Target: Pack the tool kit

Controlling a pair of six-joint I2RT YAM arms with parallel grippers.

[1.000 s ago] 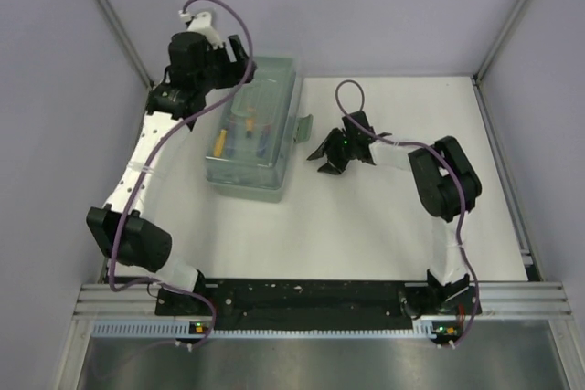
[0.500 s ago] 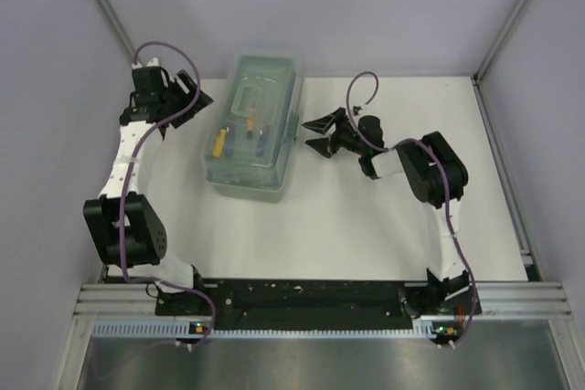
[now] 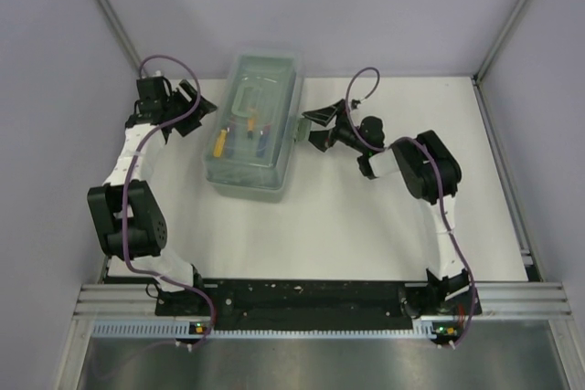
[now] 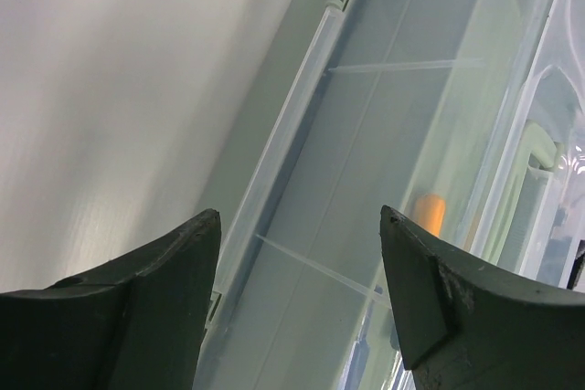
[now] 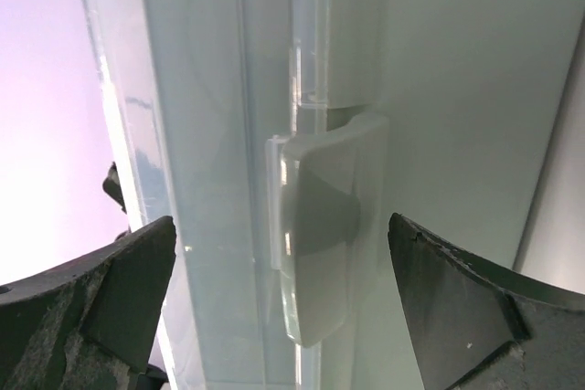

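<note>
**Overhead view.** The tool kit [image 3: 253, 125], a pale green box with its translucent lid [image 3: 262, 84] down, is lying toward 11 o'clock on the worktop [image 3: 366, 216]. A yellow-handled tool [image 3: 220, 142] is showing through the lid.

**Right side.** My right hand [image 3: 315, 130] is hovering at the box's 3 o'clock side, spread wide and gripping nothing. In the wrist view the side latch [image 5: 320, 226] is sitting between my fingers. It appears to be standing a little off the wall, so I am judging that fastening it is the step in hand.

**Left side.** My left hand [image 3: 192, 109] is waiting near the 9 o'clock side, also parted and empty.

**Doing the step well.** I am aiming to keep the latch centred, then press its flap flat toward 9 o'clock rather than pinching it. The left hand should be bracing the far wall so the box is not sliding or twisting under the push.
</note>
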